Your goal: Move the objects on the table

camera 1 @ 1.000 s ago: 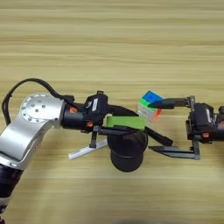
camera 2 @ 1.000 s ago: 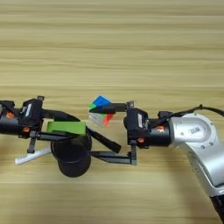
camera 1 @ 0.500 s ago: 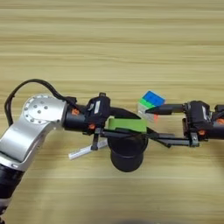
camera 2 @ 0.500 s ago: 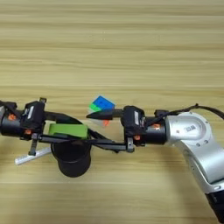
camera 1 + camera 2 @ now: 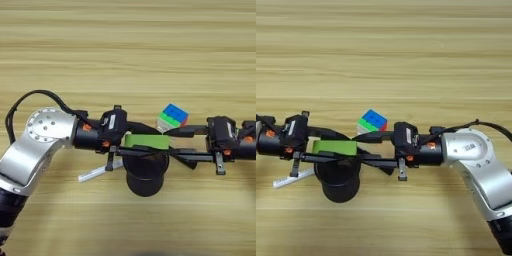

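Centre of frame: my left end effector [image 5: 150,141] grips the green block [image 5: 146,141] just above a black cup [image 5: 144,172]. I judge the block light, rigid and smooth; flat opposite faces are the place to pinch it. The puzzle cube [image 5: 172,118] sits on the wooden surface [image 5: 125,50], right of centre; hard, light, but its layers may twist, so I would take it squarely across two faces. My right end effector [image 5: 363,150] reaches left beside the cube, fingers closed, holding nothing. A white stick [image 5: 99,171] lies lower left.
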Robot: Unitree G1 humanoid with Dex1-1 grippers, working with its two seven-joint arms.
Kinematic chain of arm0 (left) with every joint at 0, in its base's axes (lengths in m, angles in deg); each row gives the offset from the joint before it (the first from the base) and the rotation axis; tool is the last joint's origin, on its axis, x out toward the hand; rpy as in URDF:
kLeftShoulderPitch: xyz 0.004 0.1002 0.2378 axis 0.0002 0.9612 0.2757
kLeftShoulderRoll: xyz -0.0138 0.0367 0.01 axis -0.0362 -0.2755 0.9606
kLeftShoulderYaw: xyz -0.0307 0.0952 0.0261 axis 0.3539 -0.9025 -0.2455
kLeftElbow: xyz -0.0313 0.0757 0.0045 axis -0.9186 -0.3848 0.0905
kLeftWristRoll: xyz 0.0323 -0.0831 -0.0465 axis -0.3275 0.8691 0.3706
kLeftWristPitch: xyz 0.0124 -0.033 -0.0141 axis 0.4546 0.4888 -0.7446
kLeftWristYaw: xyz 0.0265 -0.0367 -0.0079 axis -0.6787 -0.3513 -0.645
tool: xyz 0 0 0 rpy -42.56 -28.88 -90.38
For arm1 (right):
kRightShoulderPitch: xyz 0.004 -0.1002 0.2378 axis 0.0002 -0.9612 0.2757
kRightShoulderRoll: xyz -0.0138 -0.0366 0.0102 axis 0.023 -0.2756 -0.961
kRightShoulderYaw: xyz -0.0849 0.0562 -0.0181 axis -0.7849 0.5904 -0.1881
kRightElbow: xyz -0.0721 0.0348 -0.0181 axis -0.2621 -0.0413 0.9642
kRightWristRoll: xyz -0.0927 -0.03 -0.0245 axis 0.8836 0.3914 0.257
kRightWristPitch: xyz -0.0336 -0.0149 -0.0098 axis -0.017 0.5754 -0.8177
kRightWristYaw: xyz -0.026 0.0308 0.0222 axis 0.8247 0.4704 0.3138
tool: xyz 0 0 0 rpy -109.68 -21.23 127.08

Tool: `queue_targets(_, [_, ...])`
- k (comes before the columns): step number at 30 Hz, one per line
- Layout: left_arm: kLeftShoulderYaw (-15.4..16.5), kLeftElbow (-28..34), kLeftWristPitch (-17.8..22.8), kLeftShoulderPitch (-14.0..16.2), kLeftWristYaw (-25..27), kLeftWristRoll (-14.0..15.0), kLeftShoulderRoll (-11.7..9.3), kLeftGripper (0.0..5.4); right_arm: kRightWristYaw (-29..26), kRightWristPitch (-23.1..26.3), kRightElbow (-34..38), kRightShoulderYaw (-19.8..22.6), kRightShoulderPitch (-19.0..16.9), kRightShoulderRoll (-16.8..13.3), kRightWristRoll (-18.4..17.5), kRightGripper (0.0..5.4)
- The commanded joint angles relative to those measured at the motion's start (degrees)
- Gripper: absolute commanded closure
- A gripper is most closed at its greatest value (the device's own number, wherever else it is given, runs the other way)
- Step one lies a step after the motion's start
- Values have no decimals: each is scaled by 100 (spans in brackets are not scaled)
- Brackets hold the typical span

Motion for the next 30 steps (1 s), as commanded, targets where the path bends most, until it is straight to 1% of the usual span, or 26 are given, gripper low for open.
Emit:
queue_targets(1, [-49,166,-1,-155,-49,63,73,407,-33,49,29,-86,50,15,36,401])
queue_targets(9, [-57,157,5,-164,-53,60,78,407,-41,43,22,-79,54,10,32,401])
queue_targets(10, [-57,156,4,-164,-55,58,79,378,-43,44,23,-78,54,9,31,401])
queue_targets(11, [-55,156,4,-164,-61,54,80,366,-45,47,25,-78,53,6,29,401])
queue_targets(13, [-52,153,-11,-173,-87,38,87,355,-46,51,27,-75,48,2,28,401])
queue_targets(14, [-54,151,-11,-178,-98,34,89,339,-46,52,28,-73,46,1,29,401])
queue_targets(22, [-93,130,-19,-194,-153,-14,72,265,-55,40,21,-51,28,8,40,401])
queue_targets(23, [-97,131,-19,-193,-155,-14,67,265,-54,38,20,-47,26,8,42,401])
queue_targets(30, [-103,123,-45,-187,-147,-10,35,194,-57,11,-27,-36,34,24,64,401])
